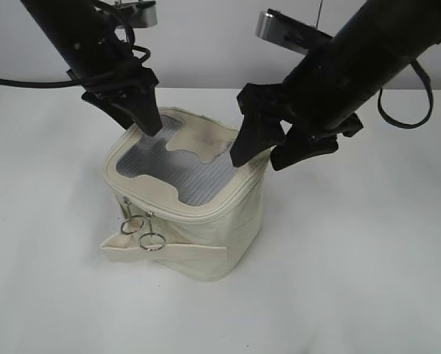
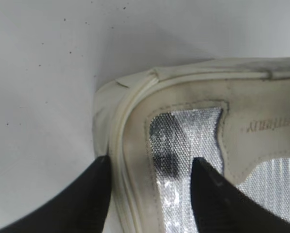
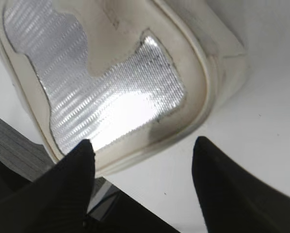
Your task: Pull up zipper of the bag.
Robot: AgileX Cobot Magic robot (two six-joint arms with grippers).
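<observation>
From just above the right claw (image 3: 142, 160), its two black fingers (image 3: 62, 184) stand wide apart — one low at the left, one low at the right. Beyond them sits the bag (image 3: 217, 53), its lid turned toward the lens: shiny grey mesh (image 3: 111, 102) framed by a cream border, with a cream patch (image 3: 106, 34) cutting into the mesh from above. The left finger's tip overlaps the lid's near edge; the right one hangs over the white counter (image 3: 261, 111) — beside the bag.
</observation>
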